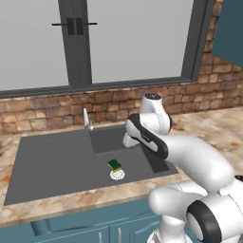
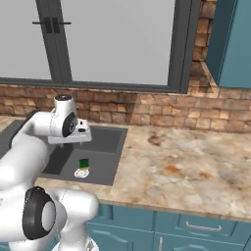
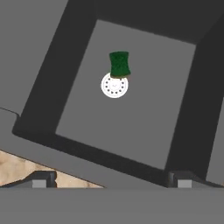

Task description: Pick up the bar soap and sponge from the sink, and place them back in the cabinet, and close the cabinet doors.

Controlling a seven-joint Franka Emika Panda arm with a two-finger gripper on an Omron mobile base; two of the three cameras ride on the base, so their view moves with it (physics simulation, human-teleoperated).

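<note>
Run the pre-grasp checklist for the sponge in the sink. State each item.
1. Sponge located: ok, it lies on the basin floor of the sink, touching the edge of the white drain.
2. Gripper open and empty: ok, the fingertips stand wide apart with nothing between them.
3. Gripper above the basin: ok, it looks down into it from over the near rim.
4. Gripper lined up over the sponge: not ok, the sponge sits well off from the fingertips.
5. Bar soap located: cannot tell.
6. Cabinet doors open: cannot tell.

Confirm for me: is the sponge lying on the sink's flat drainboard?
No, the sponge lies on the floor of the deep basin of the sink, right beside the white round drain.
</note>
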